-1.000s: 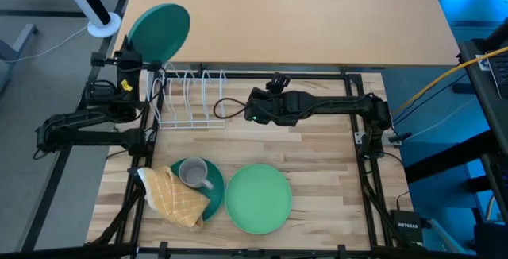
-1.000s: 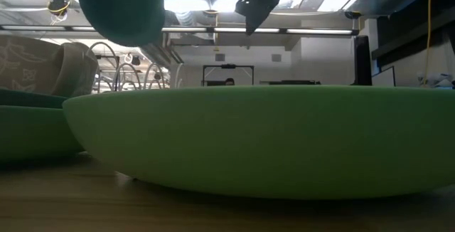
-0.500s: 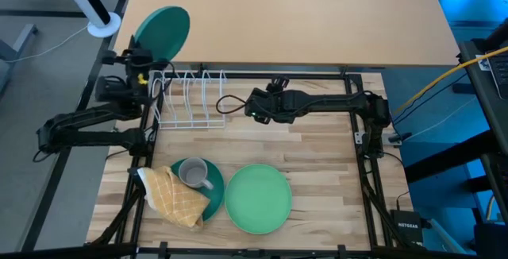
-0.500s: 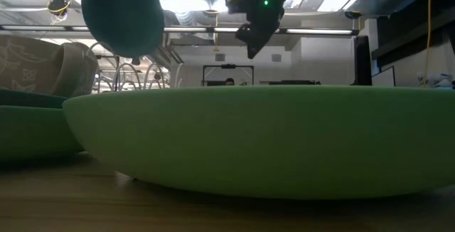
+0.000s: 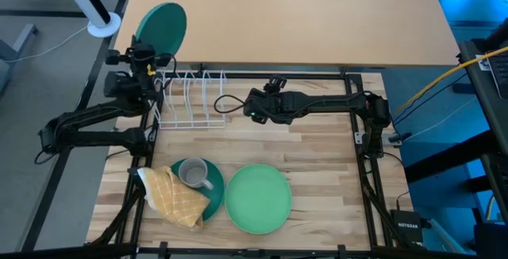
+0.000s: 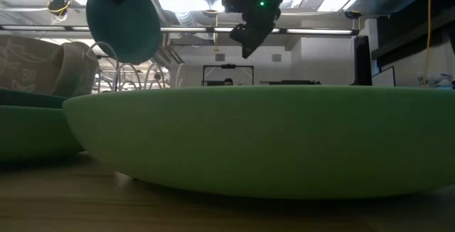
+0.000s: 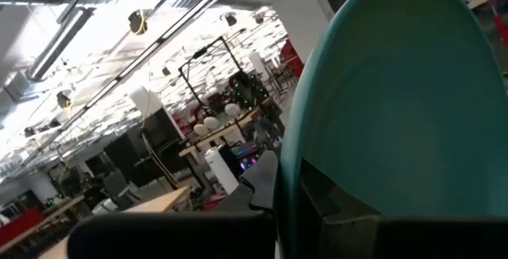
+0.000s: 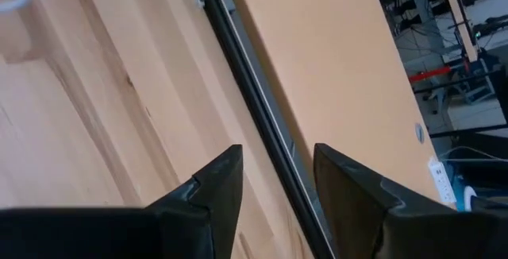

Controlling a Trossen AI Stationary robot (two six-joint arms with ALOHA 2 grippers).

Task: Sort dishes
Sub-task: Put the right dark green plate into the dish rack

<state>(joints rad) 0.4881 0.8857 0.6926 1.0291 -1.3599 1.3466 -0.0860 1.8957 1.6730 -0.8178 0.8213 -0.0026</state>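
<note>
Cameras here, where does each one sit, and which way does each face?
High: overhead, straight down; both arms, white rack.
Low: tabletop level, behind light green plate; grippers overhead.
Left wrist: past left gripper shut on teal plate, toward room.
Right wrist: past open right gripper, onto table.
Shared: high and low show the teal plate aloft.

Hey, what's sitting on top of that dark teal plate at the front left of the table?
A grey mug stands on the dark teal plate, and a yellow checked cloth lies over its left side. Whatever the cloth covers cannot be seen.
</note>
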